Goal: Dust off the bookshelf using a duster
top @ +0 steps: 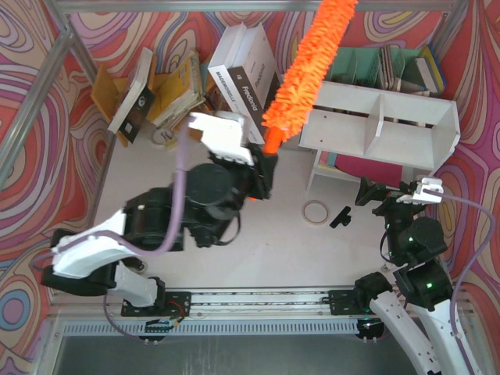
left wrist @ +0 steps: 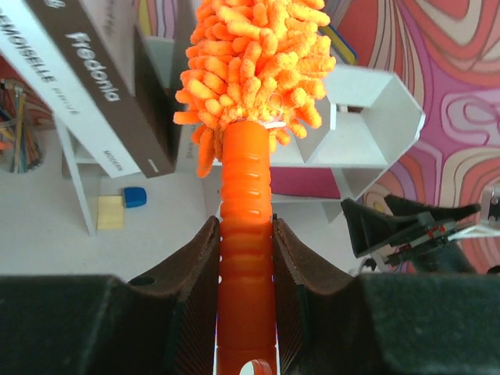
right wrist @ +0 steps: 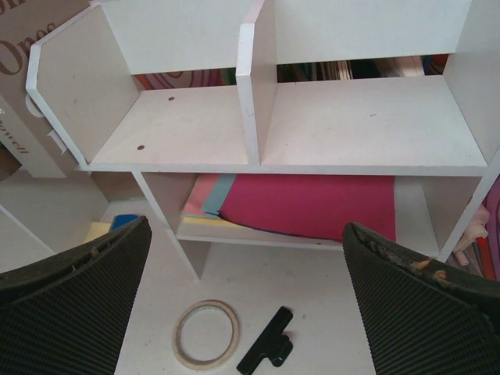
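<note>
2-finger left tool (left wrist: 246, 234): clamped on the duster's smooth handle, low on its length.
Duster (top: 306, 66): fluffy head slants up and right from that tool, beside the bookshelf's left end; contact cannot be told.
Bookshelf (right wrist: 180, 125): right rear of desk (top: 273, 242), 2 compartments facing the right tool.
Right tool (top: 397, 191): fingers wide apart, holding nothing.
Hidden: duster tip cut off overhead. Handle end: pokes out past the left tool's fingers.

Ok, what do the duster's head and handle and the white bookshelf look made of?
Duster head: soft matte orange, probably microfibre, by its shaggy noodle-like tufts. Duster handle: smooth, slightly glossy orange plastic with moulded ridges. Bookshelf: flat white boards, matte, likely painted or laminated wood composite; core hidden.
</note>
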`<move>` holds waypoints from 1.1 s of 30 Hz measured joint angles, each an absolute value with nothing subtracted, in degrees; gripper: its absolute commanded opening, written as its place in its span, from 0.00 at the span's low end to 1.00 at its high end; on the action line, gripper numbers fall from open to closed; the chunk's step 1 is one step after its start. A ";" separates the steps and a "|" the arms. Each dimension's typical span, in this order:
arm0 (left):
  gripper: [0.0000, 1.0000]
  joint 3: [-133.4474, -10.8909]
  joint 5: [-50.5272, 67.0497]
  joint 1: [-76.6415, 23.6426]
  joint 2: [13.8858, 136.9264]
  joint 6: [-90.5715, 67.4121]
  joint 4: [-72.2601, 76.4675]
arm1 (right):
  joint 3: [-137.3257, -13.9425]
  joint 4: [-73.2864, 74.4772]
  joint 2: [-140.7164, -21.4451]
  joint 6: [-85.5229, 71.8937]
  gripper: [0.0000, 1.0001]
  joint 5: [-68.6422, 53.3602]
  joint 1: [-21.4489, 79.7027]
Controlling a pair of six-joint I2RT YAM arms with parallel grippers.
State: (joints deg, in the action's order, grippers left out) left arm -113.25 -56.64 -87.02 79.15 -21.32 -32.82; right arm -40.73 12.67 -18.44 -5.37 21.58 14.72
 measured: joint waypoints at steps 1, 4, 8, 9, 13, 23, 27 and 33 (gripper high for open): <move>0.00 -115.33 -57.08 -87.68 81.49 -20.84 -33.63 | -40.73 12.67 -18.44 -5.34 0.99 21.58 14.72; 0.00 -118.39 -58.57 -89.84 86.98 -19.07 -35.38 | -40.73 12.64 -18.44 -5.34 0.99 21.61 14.72; 0.00 -118.58 -58.52 -91.20 91.02 -18.15 -37.54 | -40.73 12.67 -18.37 -5.34 0.99 21.76 14.72; 0.00 -118.69 -58.48 -91.24 91.72 -18.15 -38.20 | -40.73 12.67 -18.31 -5.34 0.99 21.85 14.72; 0.00 -120.36 -58.78 -91.18 93.91 -19.16 -40.45 | -40.62 12.67 -17.67 -5.34 0.99 22.09 14.72; 0.00 -121.58 -59.96 -88.68 100.05 -25.21 -45.56 | -40.42 12.67 -17.58 -5.34 0.99 22.31 14.72; 0.00 -119.11 -61.04 -86.80 100.27 -27.94 -46.85 | -40.42 12.67 -17.58 -5.34 0.99 22.31 14.72; 0.00 -117.67 -62.15 -85.97 100.20 -30.76 -47.31 | -40.42 12.64 -17.58 -5.34 0.99 22.31 14.72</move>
State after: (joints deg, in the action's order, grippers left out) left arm -117.67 -62.15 -85.97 100.20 -30.76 -47.31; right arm -40.42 12.64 -17.58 -5.34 22.31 14.72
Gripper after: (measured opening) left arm 0.338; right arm 0.987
